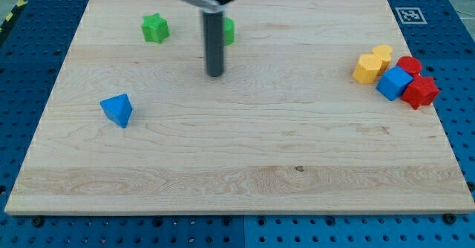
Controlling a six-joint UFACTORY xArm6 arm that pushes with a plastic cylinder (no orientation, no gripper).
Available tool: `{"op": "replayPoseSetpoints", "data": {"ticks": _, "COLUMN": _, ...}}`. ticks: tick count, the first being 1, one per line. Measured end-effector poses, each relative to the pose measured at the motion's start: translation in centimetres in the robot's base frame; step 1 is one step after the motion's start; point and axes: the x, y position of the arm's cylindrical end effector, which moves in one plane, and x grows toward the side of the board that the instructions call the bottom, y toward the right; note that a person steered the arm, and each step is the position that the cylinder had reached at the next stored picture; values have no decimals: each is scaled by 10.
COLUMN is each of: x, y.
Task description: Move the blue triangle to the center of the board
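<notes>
While my tip (215, 74) stands right of blue triangle (117, 110) | rod half-hides green block (228, 31); no hand fitted

My tip (215, 74) sits on the wooden worktop (245, 166) in the upper middle of the frame, well apart from the blue triangle (117, 110) at left. A green star (155, 28) lies upper left, and another green block (228, 31) peeks out behind the rod. Far right, clustered: yellow hexagon (366, 67), yellow heart (383, 53), blue cube (394, 82), two red blocks (421, 91).
</notes>
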Motion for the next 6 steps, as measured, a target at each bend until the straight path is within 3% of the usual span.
{"op": "replayPoseSetpoints", "data": {"ticks": 2, "x": 14, "y": -153}}
{"op": "replayPoseSetpoints", "data": {"ticks": 3, "x": 63, "y": -186}}
{"op": "replayPoseSetpoints", "data": {"ticks": 4, "x": 109, "y": -162}}
{"op": "replayPoseSetpoints", "data": {"ticks": 5, "x": 109, "y": -83}}
{"op": "replayPoseSetpoints", "data": {"ticks": 6, "x": 69, "y": 1}}
